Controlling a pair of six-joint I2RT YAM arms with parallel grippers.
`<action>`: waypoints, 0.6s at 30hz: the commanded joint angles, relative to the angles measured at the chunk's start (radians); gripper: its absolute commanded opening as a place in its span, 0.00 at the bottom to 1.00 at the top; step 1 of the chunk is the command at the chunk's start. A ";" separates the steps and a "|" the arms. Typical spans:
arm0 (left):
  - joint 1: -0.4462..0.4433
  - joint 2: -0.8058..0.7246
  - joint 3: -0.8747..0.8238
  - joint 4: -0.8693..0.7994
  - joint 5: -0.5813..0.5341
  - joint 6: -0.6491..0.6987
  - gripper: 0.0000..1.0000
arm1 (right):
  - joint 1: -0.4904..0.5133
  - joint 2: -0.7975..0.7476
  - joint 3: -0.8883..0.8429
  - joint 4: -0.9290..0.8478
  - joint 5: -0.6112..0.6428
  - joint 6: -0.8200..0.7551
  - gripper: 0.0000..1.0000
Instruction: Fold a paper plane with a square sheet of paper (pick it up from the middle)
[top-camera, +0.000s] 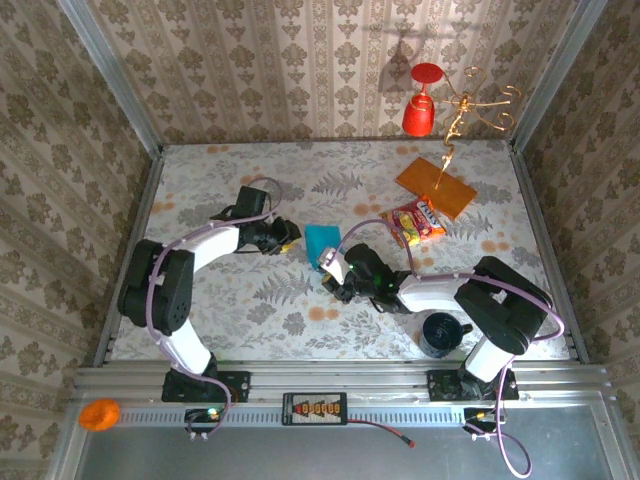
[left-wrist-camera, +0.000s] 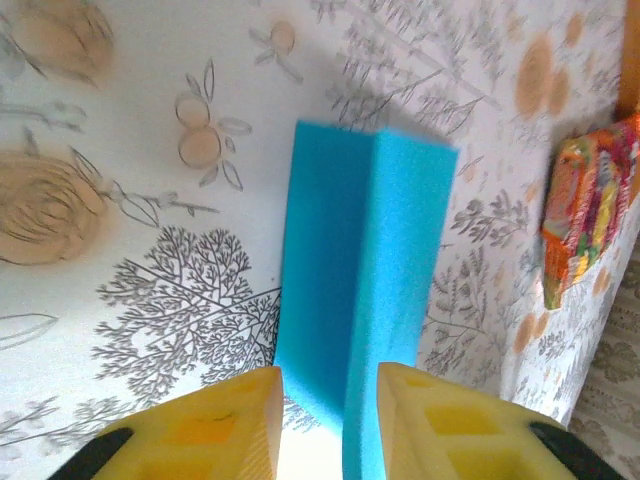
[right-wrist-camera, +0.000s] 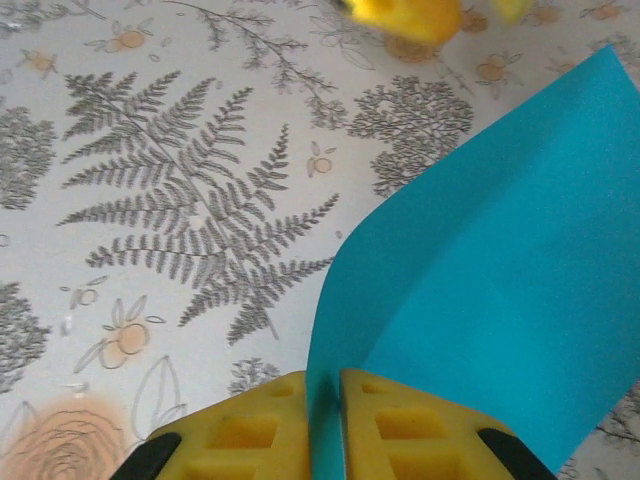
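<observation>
Right tool (right-wrist-camera: 325, 395) clamped on edge of thin teal-blue square paper sheet (right-wrist-camera: 500, 280), 5 o'clock side, mid-desk (top-camera: 250, 300). Left tool (left-wrist-camera: 330, 395) at 9 o'clock, jaws apart, nearing fold. Risk: opposed pulls tear sheet or skew crease.

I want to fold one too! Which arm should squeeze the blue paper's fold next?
Likely the left gripper: its open jaws are nearing the folded sheet, ready to close. The right gripper is clamped on its edge.
</observation>
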 joint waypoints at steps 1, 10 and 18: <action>-0.020 -0.027 0.021 -0.055 -0.026 0.067 0.27 | 0.004 0.014 0.034 -0.068 -0.092 0.063 0.14; -0.142 0.171 0.178 -0.091 -0.017 0.113 0.15 | 0.000 0.051 0.062 -0.130 -0.191 0.130 0.14; -0.151 0.280 0.238 -0.141 -0.039 0.144 0.11 | -0.029 0.055 0.067 -0.143 -0.198 0.166 0.13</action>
